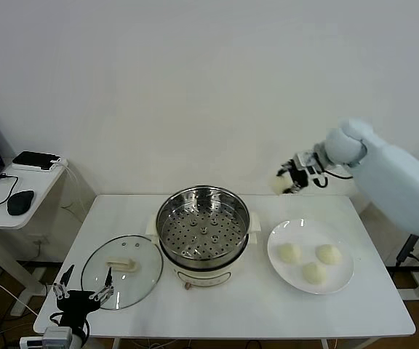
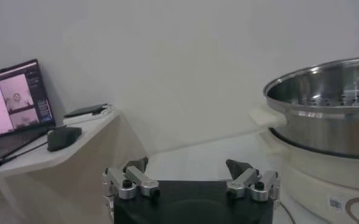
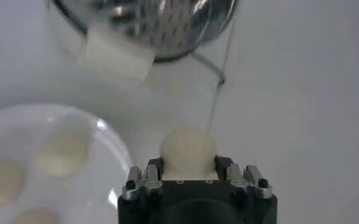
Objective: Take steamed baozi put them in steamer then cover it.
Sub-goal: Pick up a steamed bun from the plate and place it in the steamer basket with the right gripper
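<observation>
I see my left gripper parked with jaws spread just in front of the cover, which lies left of the steamer. Right of the steamer, three baozi sit on the plate. Beyond the plate, raised, my right gripper clamps the fourth baozi.

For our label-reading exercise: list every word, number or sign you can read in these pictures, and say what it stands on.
No text can be read.
Laptop screen: windows show, their content blurred.
Sticker on the steamer base: too small to read.
</observation>
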`<control>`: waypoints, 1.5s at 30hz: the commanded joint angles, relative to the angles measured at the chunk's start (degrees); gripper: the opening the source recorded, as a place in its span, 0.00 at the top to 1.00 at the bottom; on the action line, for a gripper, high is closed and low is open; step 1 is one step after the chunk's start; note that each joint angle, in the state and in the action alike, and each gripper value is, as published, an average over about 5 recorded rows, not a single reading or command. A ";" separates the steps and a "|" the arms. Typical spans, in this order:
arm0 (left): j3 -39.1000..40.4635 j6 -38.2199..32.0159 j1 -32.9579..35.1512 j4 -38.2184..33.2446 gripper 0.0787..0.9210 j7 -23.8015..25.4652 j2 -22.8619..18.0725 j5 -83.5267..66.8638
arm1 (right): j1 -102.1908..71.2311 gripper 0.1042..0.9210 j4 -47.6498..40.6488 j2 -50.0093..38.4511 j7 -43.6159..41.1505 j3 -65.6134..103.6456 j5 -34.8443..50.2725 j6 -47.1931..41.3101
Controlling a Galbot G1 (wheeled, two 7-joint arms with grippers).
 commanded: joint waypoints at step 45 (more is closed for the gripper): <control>-3.31 0.64 0.15 0.94 0.12 0.54 -0.07 -1.02 | -0.92 0.42 -21.53 26.88 20.30 -17.42 -25.61 33.97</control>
